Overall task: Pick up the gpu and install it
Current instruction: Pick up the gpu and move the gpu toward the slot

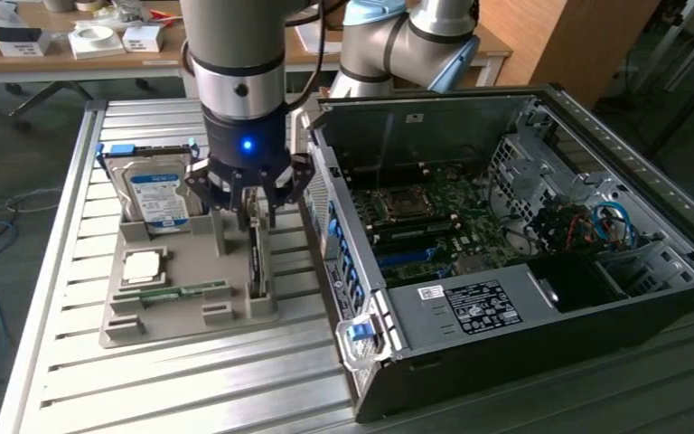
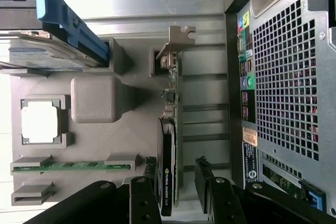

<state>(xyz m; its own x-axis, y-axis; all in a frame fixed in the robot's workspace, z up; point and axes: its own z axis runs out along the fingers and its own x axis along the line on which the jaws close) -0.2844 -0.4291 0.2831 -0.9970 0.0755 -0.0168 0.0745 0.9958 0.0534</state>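
Gpu [image 1: 257,262] is standing on edge along the tray's [image 1: 154,334] edge nearest the computer [image 1: 504,307], and the part-open gripper [image 1: 250,201] is hanging astride it, where an off-centre squeeze could be tipping it sideways.

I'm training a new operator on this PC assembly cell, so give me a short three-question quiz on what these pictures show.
1. True or false: the gpu lies flat in the grey holder tray.
2. The gripper is: A) shut on the hard drive; B) open, with its fingers either side of the gpu; C) inside the computer case.
3. Which long green part lies in the tray beside the processor?

Key: 1 false, it stands on edge. 2 B. 3 the memory stick.
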